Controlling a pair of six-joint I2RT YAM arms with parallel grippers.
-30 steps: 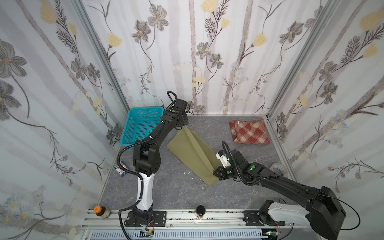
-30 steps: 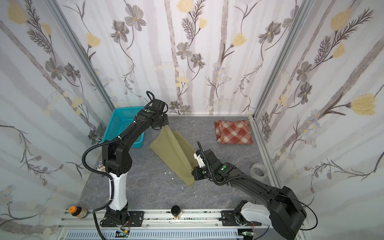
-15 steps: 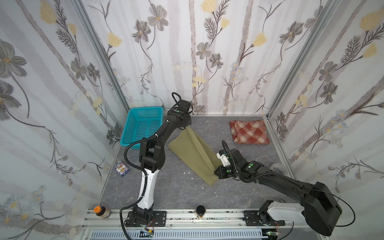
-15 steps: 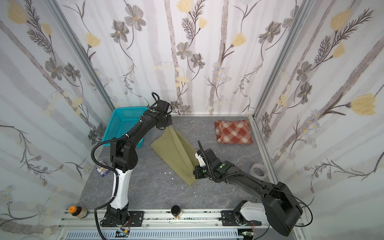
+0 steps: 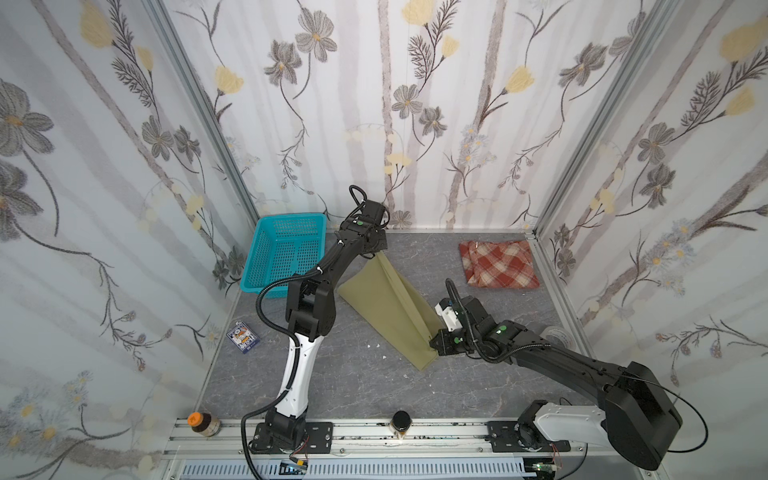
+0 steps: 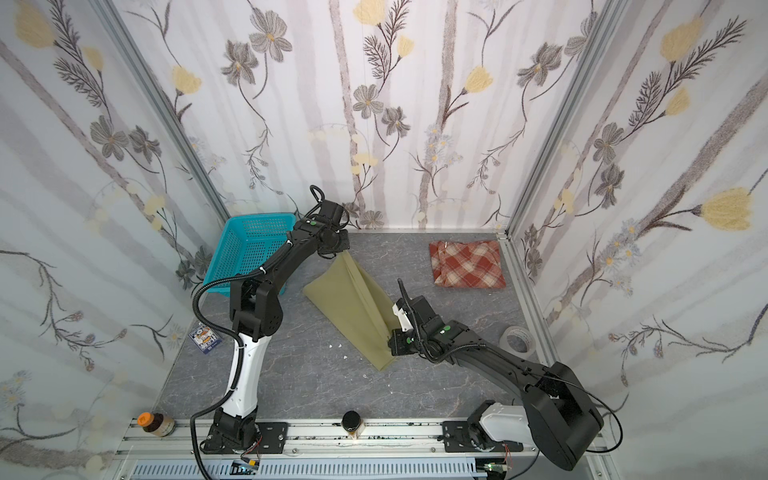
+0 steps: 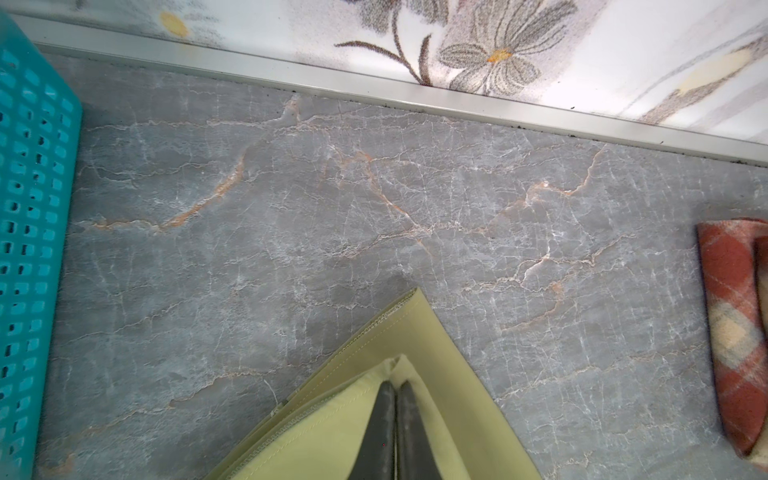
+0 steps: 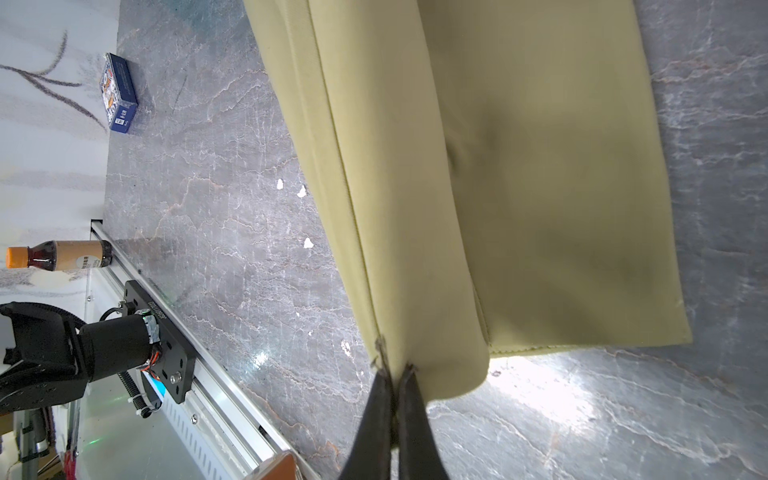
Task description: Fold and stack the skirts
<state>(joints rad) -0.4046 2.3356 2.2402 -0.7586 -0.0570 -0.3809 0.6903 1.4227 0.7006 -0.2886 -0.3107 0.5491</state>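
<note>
Notably, plaid skirt (image 7: pixel 731 324) in left wrist view, not right.

Two arms: black shells, white base links.
Left arm (image 5: pixel 309 307): ribbed black cable (image 5: pixel 258 307) looping at 9 o'clock of the elbow, green dot by the wrist. Right arm (image 5: pixel 552 361): white block (image 5: pixel 446 318) at the wrist, two green dots. Left gripper (image 7: pixel 395 384), right gripper (image 8: pixel 397 372): dark tapered fingers (image 7: pixel 380 428). Black base plates (image 5: pixel 291 434), silver rail (image 5: pixel 449 436).

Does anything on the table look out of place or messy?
Yes: small white scraps litter the table beside the olive skirt, and a small blue box lies stray at its left edge.
</note>
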